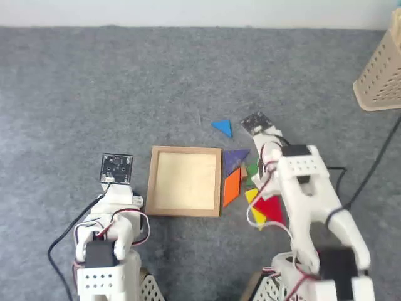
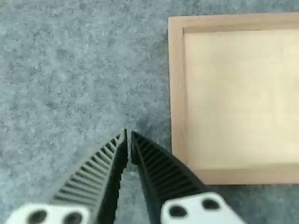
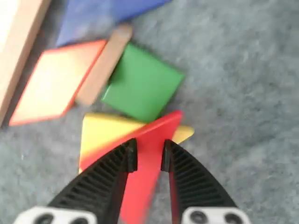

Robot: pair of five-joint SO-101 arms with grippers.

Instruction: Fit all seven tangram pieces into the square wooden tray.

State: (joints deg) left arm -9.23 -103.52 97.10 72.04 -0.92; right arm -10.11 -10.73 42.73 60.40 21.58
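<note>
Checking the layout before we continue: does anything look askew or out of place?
Yes. Beside the tray, the red triangle lies across the yellow piece rather than flat on the carpet, pinched in the right gripper. A small blue triangle lies apart from the cluster.

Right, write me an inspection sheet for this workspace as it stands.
Surface: grey carpet, flat.
Job's things: square wooden tray holds no pieces. Small blue triangle, purple triangle, orange parallelogram, green square, yellow triangle and red triangle lie on the right arm's side of the tray.
Clutter: nothing seen.
Grippers: left pincer shut, empty, over carpet beside the tray. Right pincer shut on the red triangle, which overlaps the yellow one.
Cables: black cable beside the right arm.
Surroundings: beige slotted basket at the far corner.
</note>
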